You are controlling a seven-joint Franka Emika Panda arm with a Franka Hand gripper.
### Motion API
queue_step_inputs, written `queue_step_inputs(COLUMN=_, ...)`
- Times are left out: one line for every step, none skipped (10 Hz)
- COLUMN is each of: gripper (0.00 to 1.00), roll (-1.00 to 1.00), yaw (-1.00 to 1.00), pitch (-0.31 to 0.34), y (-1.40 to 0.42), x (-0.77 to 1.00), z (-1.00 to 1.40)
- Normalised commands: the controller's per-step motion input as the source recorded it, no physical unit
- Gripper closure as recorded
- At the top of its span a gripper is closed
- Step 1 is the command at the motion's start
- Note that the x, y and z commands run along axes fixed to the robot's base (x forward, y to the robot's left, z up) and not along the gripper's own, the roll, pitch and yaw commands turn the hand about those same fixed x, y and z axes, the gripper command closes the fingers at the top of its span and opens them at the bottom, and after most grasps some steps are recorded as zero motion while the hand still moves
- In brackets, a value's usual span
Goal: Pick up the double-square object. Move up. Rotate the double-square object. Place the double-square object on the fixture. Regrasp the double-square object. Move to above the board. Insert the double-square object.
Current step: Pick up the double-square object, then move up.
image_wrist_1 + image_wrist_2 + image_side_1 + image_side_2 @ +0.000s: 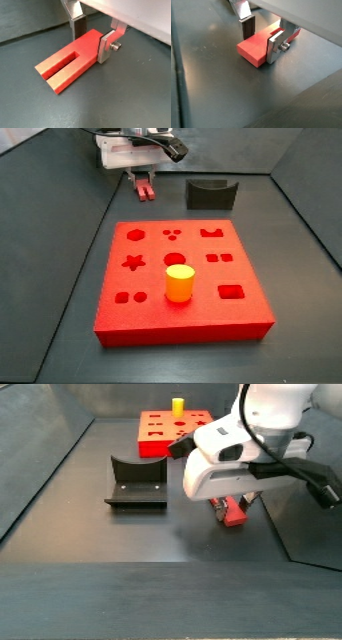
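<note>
The double-square object [67, 62] is a small red elongated block with a long slot running down the middle of its upper face in a wrist view, so it reads as two parallel bars joined at one end; in a wrist view [256, 49] I see only its blunt square end. It lies flat on the dark grey floor, and my pincer [92, 36] is pinching it at one end, a silver finger [107, 46] flat against one side and the dark pad of the other against the opposite side. In a side view the block [143, 189] lies beyond the far edge of the board [201, 318], well apart from the fixture [210, 194]. A yellow cylinder [179, 284] stands upright on the board. Nothing crowds the block where it lies.
</note>
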Motion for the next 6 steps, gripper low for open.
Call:
queue_step_inputs(gripper=1.0, roll=0.0, yaw=0.0, pitch=0.0, y=0.0, x=0.0, z=0.0)
queue_step_inputs(gripper=1.0, roll=0.0, yaw=0.0, pitch=0.0, y=0.0, x=0.0, z=0.0)
queue_step_inputs(gripper=1.0, roll=0.0, yaw=0.0, pitch=0.0, y=0.0, x=0.0, z=0.0)
queue_step_inputs(gripper=1.0, roll=0.0, yaw=0.0, pitch=0.0, y=0.0, x=0.0, z=0.83)
queue_step_inputs(gripper=1.0, roll=0.01, yaw=-0.03, pitch=-0.002, y=0.05, x=0.02, z=0.82)
queue_step_inputs(gripper=1.0, roll=-0.02, yaw=-0.03, pitch=0.044, y=0.04, x=0.0, z=0.69)
